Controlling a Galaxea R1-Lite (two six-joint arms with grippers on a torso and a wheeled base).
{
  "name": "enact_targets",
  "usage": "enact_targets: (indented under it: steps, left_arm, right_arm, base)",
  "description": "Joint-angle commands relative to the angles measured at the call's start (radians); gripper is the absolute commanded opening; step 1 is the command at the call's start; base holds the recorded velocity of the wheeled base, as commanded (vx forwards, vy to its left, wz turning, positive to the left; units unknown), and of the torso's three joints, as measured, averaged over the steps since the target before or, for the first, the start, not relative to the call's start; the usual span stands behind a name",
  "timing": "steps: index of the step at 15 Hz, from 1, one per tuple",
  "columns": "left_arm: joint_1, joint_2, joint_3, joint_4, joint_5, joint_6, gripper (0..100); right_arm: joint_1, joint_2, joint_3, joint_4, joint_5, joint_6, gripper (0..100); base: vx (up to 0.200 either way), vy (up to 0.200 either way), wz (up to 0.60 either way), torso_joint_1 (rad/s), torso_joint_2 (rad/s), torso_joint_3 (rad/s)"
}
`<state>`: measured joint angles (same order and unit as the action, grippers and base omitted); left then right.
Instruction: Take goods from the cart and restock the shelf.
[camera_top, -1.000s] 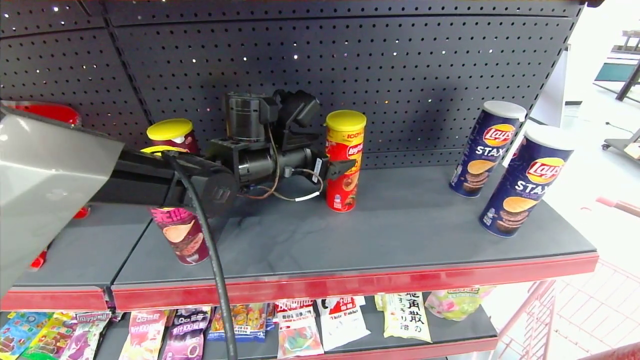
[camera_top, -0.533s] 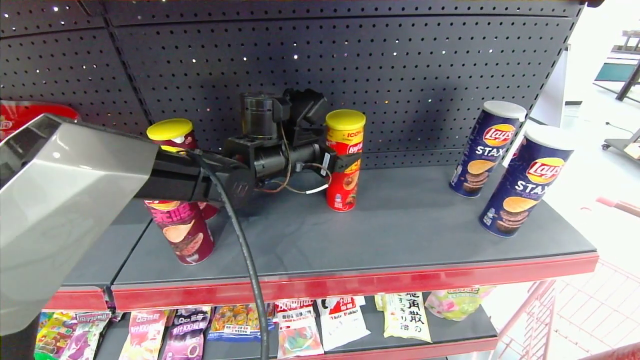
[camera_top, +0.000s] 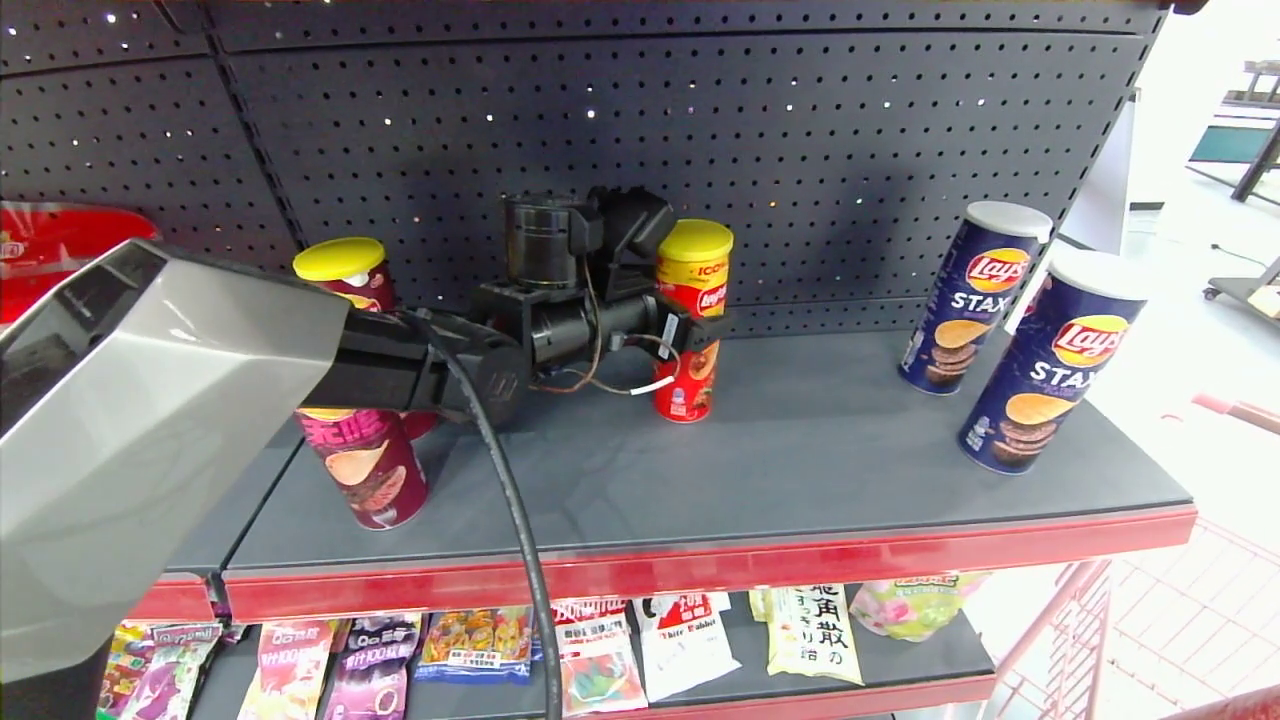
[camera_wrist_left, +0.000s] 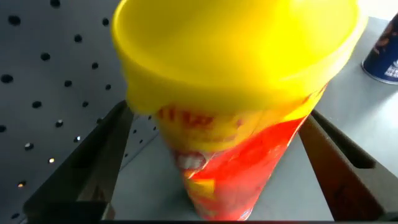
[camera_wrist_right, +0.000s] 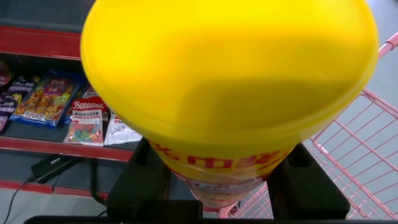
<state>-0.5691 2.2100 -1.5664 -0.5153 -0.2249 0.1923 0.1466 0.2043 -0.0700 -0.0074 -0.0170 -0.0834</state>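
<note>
A red chips can (camera_top: 690, 320) with a yellow lid stands upright toward the back of the grey shelf (camera_top: 800, 450). My left gripper (camera_top: 700, 325) reaches in from the left at the can's mid height, open, one finger on each side of it. In the left wrist view the same can (camera_wrist_left: 236, 155) stands between the fingers (camera_wrist_left: 99, 162) with gaps at its lower body. My right gripper (camera_wrist_right: 221, 155) is shut on another yellow-lidded can (camera_wrist_right: 230, 74), held beside the pink cart (camera_wrist_right: 367, 143).
Two purple cans (camera_top: 365, 470) (camera_top: 345, 270) stand at the shelf's left and two blue cans (camera_top: 970, 300) (camera_top: 1050, 365) at its right. A red bag (camera_top: 50, 240) lies far left. Snack packs (camera_top: 600, 660) fill the lower shelf. The cart's pink frame (camera_top: 1200, 600) is at lower right.
My left arm has pushed further right and toward the back panel, so its fingers now reach deeper around the red can. The can itself has barely moved.
</note>
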Motion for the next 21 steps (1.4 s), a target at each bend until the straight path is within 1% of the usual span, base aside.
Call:
enact_targets:
  steps: [1,7,8,15,17,18,19,20,21]
  left_arm:
    - [-0.005,0.014,-0.024,-0.002,0.016,-0.001,100]
    - [-0.003,0.046,-0.063,-0.008,0.025,-0.001,100]
    - [-0.003,0.048,-0.063,-0.006,0.022,-0.001,0]
    - [-0.003,0.036,-0.047,-0.008,0.006,-0.007,0]
    - [-0.006,0.010,-0.034,-0.008,-0.024,-0.010,0]
    - [-0.008,-0.033,0.011,-0.008,-0.054,-0.028,0]
    - [-0.008,-0.056,0.042,-0.009,-0.067,-0.036,0]
    - [-0.008,-0.116,0.126,-0.026,-0.100,-0.042,0]
    - [-0.008,-0.170,0.204,-0.052,-0.140,-0.040,0]
  right_arm:
    - [0.001,0.001,-0.001,0.000,0.000,-0.001,0]
    - [0.001,0.000,-0.001,0.000,0.000,0.001,0]
    - [0.001,0.000,-0.001,0.000,0.000,0.001,0]
    - [0.001,0.000,-0.001,0.000,-0.001,0.005,0]
    - [0.001,0.001,-0.001,0.000,0.000,0.005,0]
    - [0.001,0.001,-0.001,0.000,0.000,0.005,0]
    - [0.001,0.001,-0.001,0.000,0.000,0.007,0]
    - [0.001,0.001,-0.001,0.000,0.000,0.005,0]
    - [0.001,0.001,-0.001,0.000,0.000,0.005,0]
  base:
    - [0.000,0.000,0.00,0.000,0.00,0.000]
    - [0.000,0.000,0.00,0.000,0.00,0.000]
    - [0.000,0.000,0.00,0.000,0.00,0.000]
    - [0.000,0.000,0.00,0.000,0.00,0.000]
    - [0.000,0.000,0.00,0.000,0.00,0.000]
    - [0.000,0.000,0.00,0.000,0.00,0.000]
    - [0.000,0.000,0.00,0.000,0.00,0.000]
    - [0.000,0.000,0.00,0.000,0.00,0.000]
    - [0.000,0.000,0.00,0.000,0.00,0.000]
